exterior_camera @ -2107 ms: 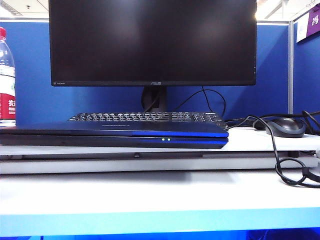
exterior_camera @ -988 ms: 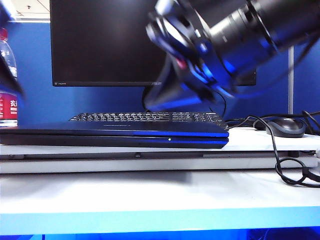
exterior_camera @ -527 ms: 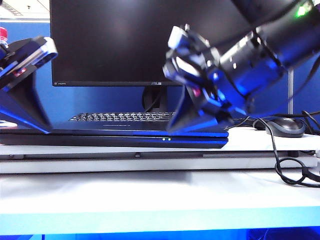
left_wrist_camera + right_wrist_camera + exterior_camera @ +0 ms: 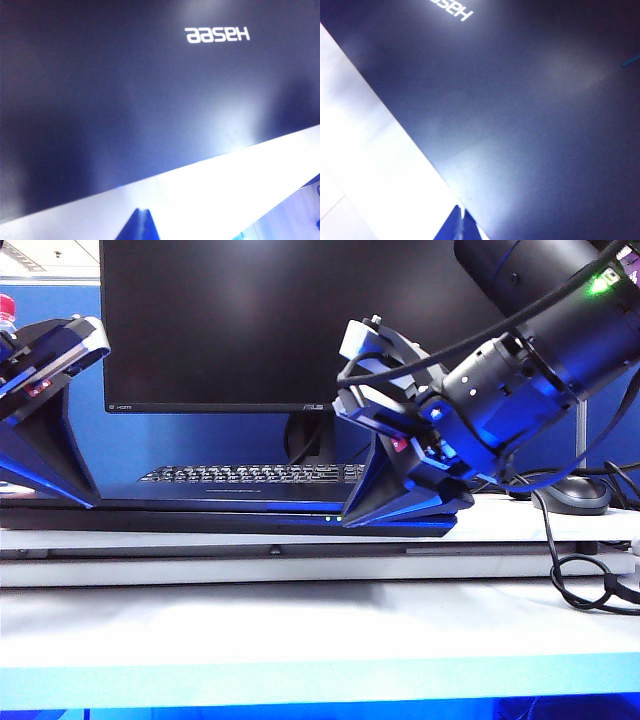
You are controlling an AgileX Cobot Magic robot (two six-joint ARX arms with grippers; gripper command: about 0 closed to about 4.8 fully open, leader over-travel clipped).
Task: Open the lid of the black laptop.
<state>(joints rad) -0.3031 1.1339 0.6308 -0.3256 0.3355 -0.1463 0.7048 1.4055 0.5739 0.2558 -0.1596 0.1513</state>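
Evidently both arms are set up for a two-point lift at the front lip. The black laptop (image 4: 230,512) lies closed and flat on the white desk (image 4: 300,630), in front of the separate keyboard (image 4: 290,474) and the ASUS monitor (image 4: 300,325); its lid (image 4: 125,85) is still down, its "Hasee" mark legible in both wrist views. The left gripper (image 4: 85,502) comes down at the laptop's left end, and the right gripper (image 4: 350,521) at the front edge right of centre, close by the small green LEDs (image 4: 332,519). Each wrist view shows its finger pair drawn together into one thin wedge at the line where lid meets desk, which suits slipping under a narrow seam instead of pinching anything. Whether the right tip (image 4: 458,227) already sits in the seam I cannot tell. Spacing the two contacts apart should keep the wide, thin panel from twisting as it rises. The mouse (image 4: 575,490) and its cable (image 4: 570,570) lie off to the right, near the right arm.
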